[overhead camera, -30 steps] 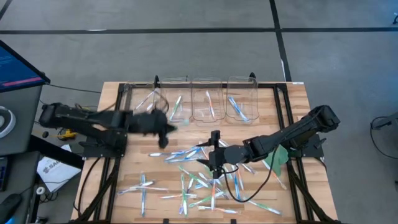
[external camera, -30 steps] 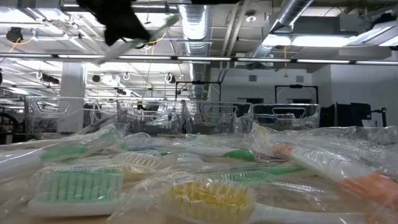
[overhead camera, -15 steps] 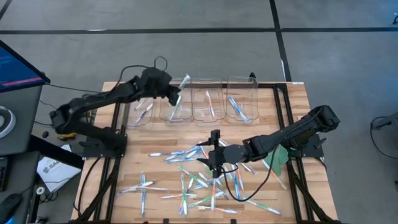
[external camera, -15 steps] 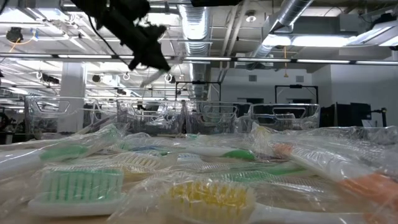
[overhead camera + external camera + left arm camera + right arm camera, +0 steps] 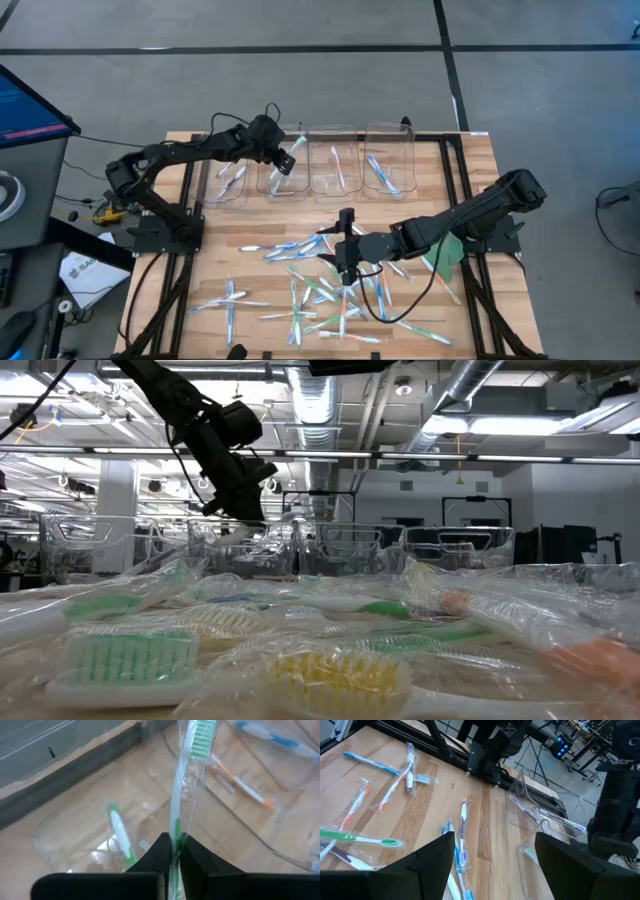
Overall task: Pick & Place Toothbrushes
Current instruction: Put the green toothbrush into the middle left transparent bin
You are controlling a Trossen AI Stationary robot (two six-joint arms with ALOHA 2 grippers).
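One green toothbrush (image 5: 186,780) was pinched in the left gripper (image 5: 171,851) over a clear bin (image 5: 282,165); right gripper (image 5: 495,855) was held wide above the scattered toothbrushes (image 5: 320,290).

From my right wrist camera I see the right gripper (image 5: 495,851) with its fingers (image 5: 432,860) spread wide over the wooden table (image 5: 427,787). Wrapped toothbrushes (image 5: 395,772) lie scattered on it. Farther off, a clear bin (image 5: 540,822) sits beside the other arm (image 5: 615,795).

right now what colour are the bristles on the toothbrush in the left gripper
Green, on a wrapped toothbrush with a white-and-green handle; the left wrist view shows it best.
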